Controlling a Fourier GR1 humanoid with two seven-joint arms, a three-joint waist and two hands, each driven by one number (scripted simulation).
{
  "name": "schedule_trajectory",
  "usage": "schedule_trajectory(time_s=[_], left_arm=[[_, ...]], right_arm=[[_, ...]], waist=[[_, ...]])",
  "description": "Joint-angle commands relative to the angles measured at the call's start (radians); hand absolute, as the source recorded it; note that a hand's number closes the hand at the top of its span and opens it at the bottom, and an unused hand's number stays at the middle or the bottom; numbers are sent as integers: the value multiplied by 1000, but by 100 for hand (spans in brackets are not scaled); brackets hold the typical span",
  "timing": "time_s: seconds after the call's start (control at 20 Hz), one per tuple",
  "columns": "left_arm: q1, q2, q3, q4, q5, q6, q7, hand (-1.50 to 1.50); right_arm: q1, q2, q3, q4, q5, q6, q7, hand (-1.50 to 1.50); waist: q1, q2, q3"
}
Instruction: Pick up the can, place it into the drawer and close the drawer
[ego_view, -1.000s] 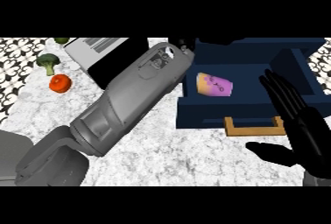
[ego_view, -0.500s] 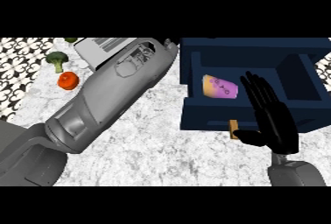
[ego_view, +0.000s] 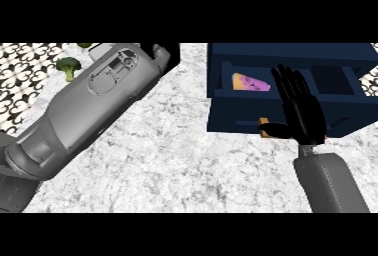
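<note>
While the right hand (ego_view: 299, 110) hovers over the navy drawer (ego_view: 236, 111), fingers straight and released, the can (ego_view: 249, 82) lies inside at its ten o'clock, orange-yellow with a seemingly pink-purple face. Whether the left hand (ego_view: 158, 50), at the bench's (ego_view: 184, 160) twelve o'clock, grips anything I cannot tell.

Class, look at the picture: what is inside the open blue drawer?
An orange and purple can lies in the drawer. The right hand covers the drawer's middle, hiding anything there.

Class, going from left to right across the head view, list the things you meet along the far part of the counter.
broccoli → left robot hand → can, lying in the open drawer → right robot hand
</note>
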Motion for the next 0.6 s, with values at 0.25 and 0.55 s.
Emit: schedule_trajectory(time_s=[0.25,0.55], left_arm=[[29,126,6,-144,-23,-27,136,-150],[179,167,0,-292,-43,-6,119,-150]], right_arm=[[-158,13,-55,337,74,-148,-16,-150],[-280,12,-119,534,77,-286,-49,-150]], waist=[[7,21,19],[23,24,19]])
